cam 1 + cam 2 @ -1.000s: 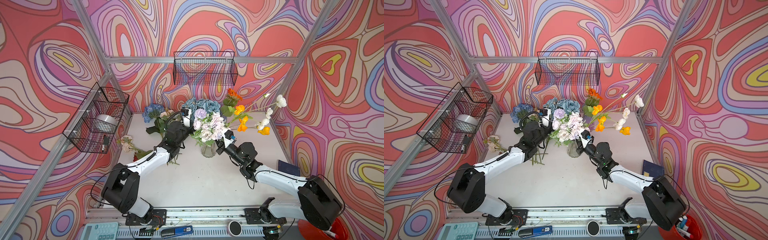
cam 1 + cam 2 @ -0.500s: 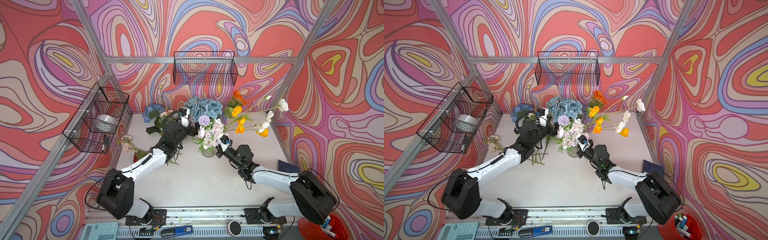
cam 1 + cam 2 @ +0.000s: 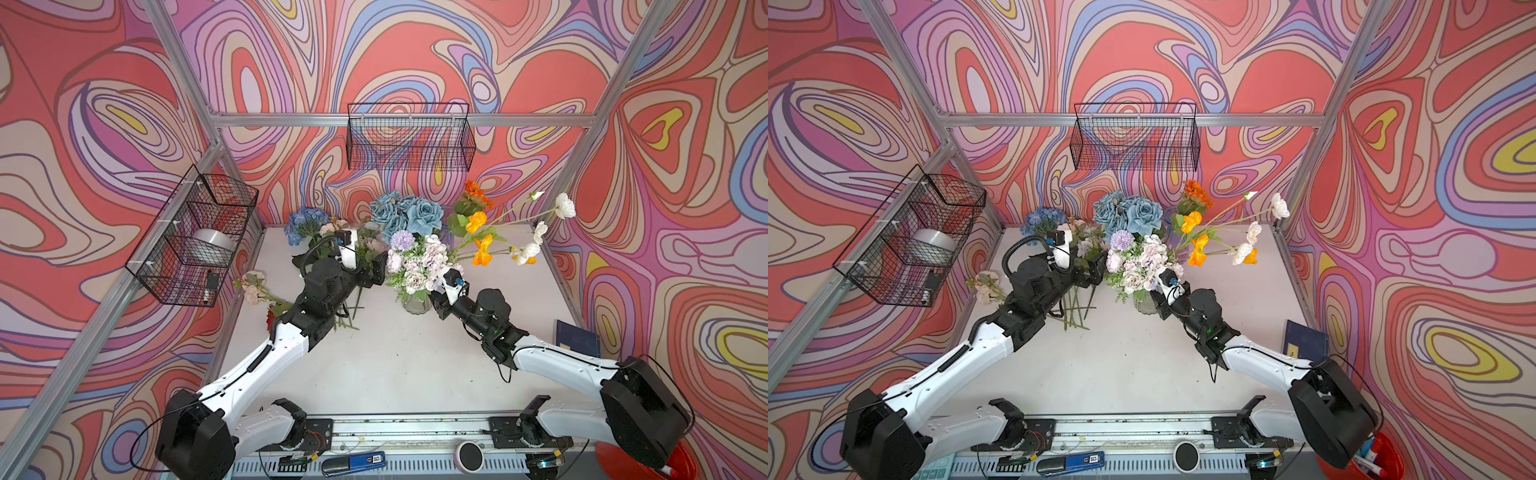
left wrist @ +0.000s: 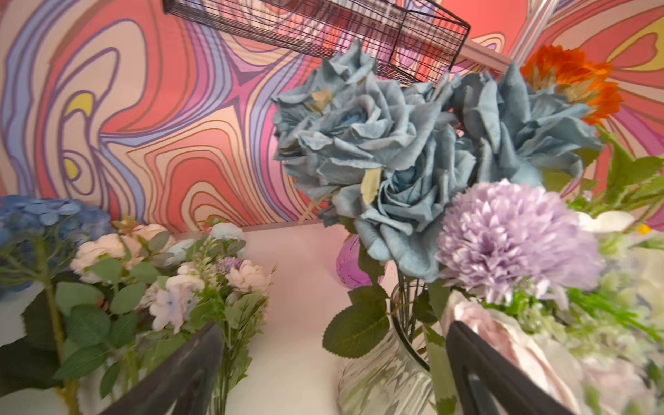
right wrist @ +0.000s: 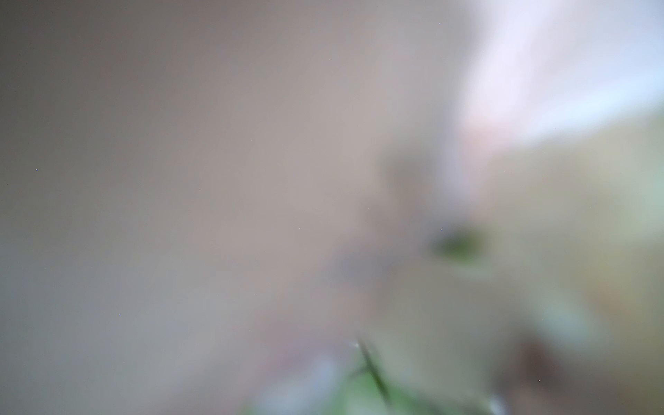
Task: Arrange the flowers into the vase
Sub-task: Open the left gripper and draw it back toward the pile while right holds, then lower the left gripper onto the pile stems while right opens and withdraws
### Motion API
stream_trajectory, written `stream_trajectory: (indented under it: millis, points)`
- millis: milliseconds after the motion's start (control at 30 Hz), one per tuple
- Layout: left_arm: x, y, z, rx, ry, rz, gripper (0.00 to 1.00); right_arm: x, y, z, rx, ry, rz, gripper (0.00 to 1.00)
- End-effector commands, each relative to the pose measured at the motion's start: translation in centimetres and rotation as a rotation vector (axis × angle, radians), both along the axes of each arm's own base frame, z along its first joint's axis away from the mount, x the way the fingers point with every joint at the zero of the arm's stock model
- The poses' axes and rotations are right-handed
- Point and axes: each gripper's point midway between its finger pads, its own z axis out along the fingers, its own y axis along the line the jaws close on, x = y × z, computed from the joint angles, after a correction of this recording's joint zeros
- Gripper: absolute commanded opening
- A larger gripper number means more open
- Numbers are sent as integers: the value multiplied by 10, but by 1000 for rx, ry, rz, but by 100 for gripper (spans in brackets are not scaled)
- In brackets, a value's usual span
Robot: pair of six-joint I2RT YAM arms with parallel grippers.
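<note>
A clear ribbed glass vase stands mid-table. It holds blue roses, a lilac pompom, a pale pink and white bunch, and orange and white poppies leaning right. My left gripper is open just left of the vase, with nothing between its fingers. My right gripper is up at the right side of the pale bunch. Petals blur the right wrist view completely. More flowers lie loose at the back left.
A purple vase stands behind the clear one. A blue hydrangea and a pink flower lie on the left of the table, and a dark blue book on the right. Wire baskets hang on the back wall and the left wall.
My left gripper's jaws have spread wider and it has drawn back a little from the bouquet. The pale bunch has sunk slightly. The right arm has stayed by the vase.
</note>
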Motion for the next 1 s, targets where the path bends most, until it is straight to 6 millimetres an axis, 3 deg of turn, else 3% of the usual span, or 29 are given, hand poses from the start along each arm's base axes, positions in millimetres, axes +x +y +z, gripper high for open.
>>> stream_trajectory:
  millis: [0,167,300,467,533,733,800,867,967]
  points:
    - [-3,41,-31,14,109,156,100,-12,-6,-11,-15,119,0,49]
    - [-9,96,-66,-75,240,346,100,-31,-19,-27,-42,232,-8,52]
    - [-17,124,-100,-125,366,449,100,-44,-26,-47,-60,334,-24,53]
    - [-27,128,-142,-82,492,465,99,-49,-34,-64,-26,468,-88,53]
    - [-26,130,-156,-51,539,475,93,-47,-37,-66,25,514,-136,53]
    - [6,142,-176,16,617,536,71,-36,-37,-71,190,622,-230,57]
    - [21,150,-187,35,670,556,62,-30,-40,-74,202,634,-270,66]
    - [36,158,-197,64,734,564,54,-27,-41,-77,191,638,-288,81]
    - [53,162,-210,136,817,551,54,-23,-44,-77,172,634,-318,97]
